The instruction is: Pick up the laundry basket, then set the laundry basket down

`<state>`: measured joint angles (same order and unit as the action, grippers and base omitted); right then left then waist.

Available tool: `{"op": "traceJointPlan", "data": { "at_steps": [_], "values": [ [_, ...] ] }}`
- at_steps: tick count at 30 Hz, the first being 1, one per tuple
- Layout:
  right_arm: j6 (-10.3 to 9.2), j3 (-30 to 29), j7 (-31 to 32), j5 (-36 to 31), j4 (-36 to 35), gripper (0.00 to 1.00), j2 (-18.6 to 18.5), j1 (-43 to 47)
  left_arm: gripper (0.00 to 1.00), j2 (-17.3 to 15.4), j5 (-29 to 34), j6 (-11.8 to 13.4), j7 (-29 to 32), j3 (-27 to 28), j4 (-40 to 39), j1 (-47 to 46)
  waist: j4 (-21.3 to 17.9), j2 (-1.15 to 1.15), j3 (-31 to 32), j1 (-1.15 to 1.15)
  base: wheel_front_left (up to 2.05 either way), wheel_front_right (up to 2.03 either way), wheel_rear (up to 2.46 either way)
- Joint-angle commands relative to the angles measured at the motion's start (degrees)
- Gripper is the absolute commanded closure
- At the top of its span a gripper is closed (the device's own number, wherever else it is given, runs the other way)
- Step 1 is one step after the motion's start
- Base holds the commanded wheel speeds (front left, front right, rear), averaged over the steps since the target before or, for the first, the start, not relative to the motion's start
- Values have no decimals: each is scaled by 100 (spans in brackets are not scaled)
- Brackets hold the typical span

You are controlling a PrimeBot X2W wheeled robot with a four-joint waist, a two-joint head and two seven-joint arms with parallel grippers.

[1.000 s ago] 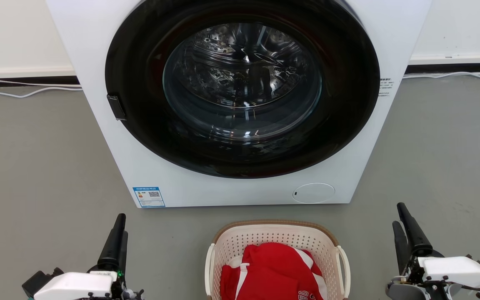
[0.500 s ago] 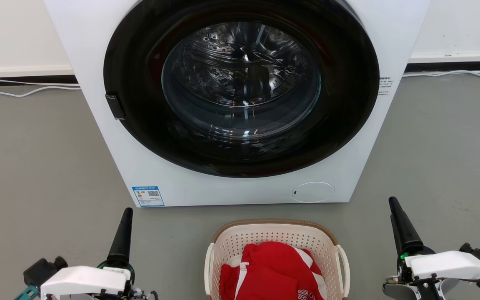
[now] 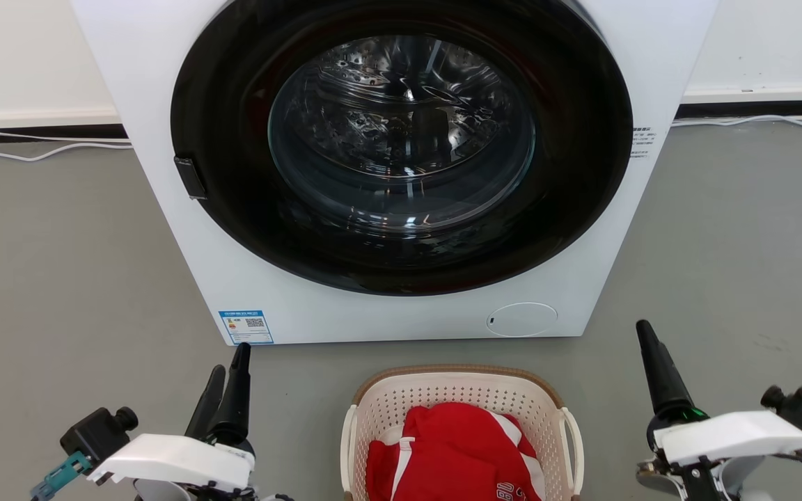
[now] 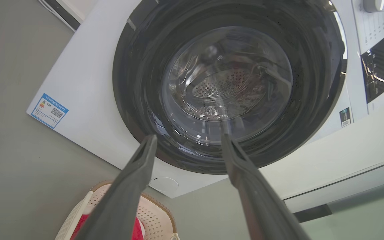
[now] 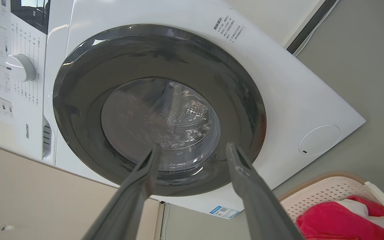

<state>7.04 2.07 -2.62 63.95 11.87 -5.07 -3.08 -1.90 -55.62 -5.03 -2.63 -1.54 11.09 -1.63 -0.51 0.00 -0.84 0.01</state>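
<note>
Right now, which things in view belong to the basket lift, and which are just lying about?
For the job: laundry basket, its white side handles, left pincer and right pincer, both open and empty.

Just lying about: washing machine, red garment lying in the basket, blue label on the machine's front.

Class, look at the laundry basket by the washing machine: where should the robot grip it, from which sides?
Probably the laundry basket by its white loops: left gripper takes the left handle from outside, right gripper the right handle. Both jut sideways from the walls.
</note>
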Motion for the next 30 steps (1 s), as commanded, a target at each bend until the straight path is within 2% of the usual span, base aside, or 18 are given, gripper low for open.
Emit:
{"op": "traceJointPlan", "data": {
  "at_steps": [1,14,30],
  "values": [
    [21,81,-83,-195,-202,0,-74,-323,0,-41,181,40,-74,38,-200,-258,-2,0,0,0,0,0,0],
    [25,214,-301,-1242,-252,0,-86,-354,0,-52,1117,309,-293,-73,-252,-278,-20,0,-8,0,0,0,0],
    [31,245,-584,-2509,-321,0,-38,-387,0,-66,2247,451,-578,-211,-445,-292,-43,0,-25,0,0,0,0]
  ]
}}
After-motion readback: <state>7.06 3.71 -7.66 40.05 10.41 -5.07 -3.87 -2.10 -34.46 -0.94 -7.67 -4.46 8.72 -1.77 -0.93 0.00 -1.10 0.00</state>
